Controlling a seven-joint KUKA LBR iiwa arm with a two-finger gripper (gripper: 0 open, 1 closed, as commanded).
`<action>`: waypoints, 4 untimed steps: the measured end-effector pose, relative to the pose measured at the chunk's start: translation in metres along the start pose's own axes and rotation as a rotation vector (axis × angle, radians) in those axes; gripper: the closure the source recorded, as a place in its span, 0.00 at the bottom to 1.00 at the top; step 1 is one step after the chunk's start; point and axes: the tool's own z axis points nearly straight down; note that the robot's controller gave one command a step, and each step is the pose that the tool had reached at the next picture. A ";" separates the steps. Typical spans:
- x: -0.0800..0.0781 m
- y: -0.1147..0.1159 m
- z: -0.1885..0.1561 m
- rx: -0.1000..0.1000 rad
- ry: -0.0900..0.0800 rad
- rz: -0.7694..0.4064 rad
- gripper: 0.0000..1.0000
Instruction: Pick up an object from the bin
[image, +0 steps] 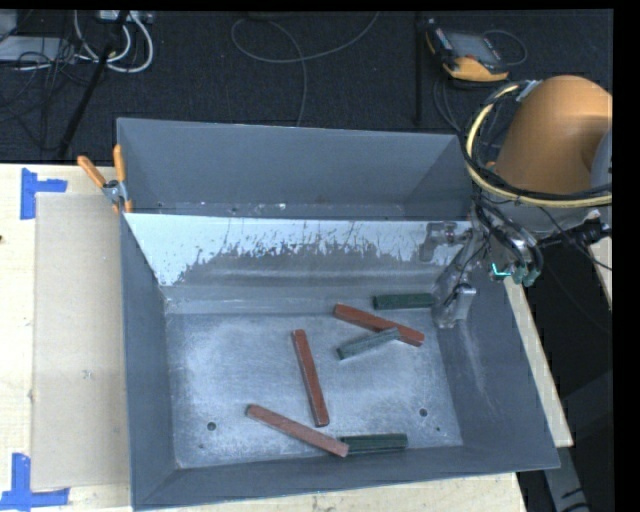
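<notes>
My gripper (452, 305) hangs at the bin's right side, just above the floor, with its fingers close together and nothing visible between them. Just left of it lies a dark green stick (403, 300) along the back of the floor. A reddish-brown stick (377, 324) lies slanted below that, crossing a grey-green stick (366, 344).
Another reddish-brown stick (310, 377) lies near the middle of the floor, running front to back. A third reddish-brown stick (296, 430) and a dark green stick (374, 441) lie along the front wall.
</notes>
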 end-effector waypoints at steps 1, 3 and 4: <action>0.010 0.052 0.103 -0.002 0.002 0.006 0.00; -0.004 0.065 0.158 0.001 -0.007 -0.061 1.00; 0.034 0.090 -0.011 0.003 -0.013 -0.415 1.00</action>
